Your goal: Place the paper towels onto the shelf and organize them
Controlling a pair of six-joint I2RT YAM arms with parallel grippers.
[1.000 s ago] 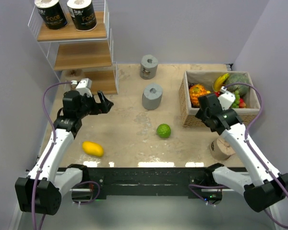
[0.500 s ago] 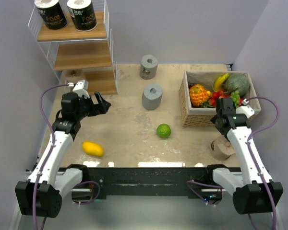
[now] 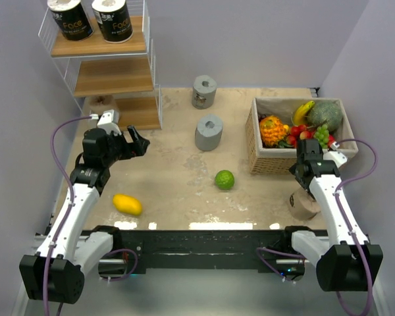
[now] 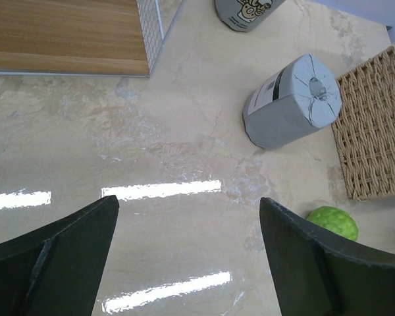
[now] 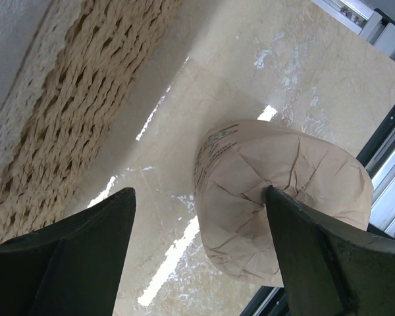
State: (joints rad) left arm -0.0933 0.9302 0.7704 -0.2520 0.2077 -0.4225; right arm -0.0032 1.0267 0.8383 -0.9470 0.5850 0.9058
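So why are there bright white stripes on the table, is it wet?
Probably just lamp glare on the glossy table: left wrist view, bright bars across the middle and bottom; right wrist view, white streaks beside the tan roll; top view, a pale band along the near edge.

shelf (image 3: 112,76): three wooden boards, white wire frame, far-left of worktop (image 3: 178,191) | left black roll (image 3: 69,18), right black roll (image 3: 112,18): upright, side by side on top board | far grey roll (image 3: 205,91), near grey roll (image 3: 209,132): upright, mid-worktop, apart | tan roll (image 3: 304,205): near-right worktop, crumpled end | second tan roll (image 3: 100,101): at lowest board's left end, partly hidden
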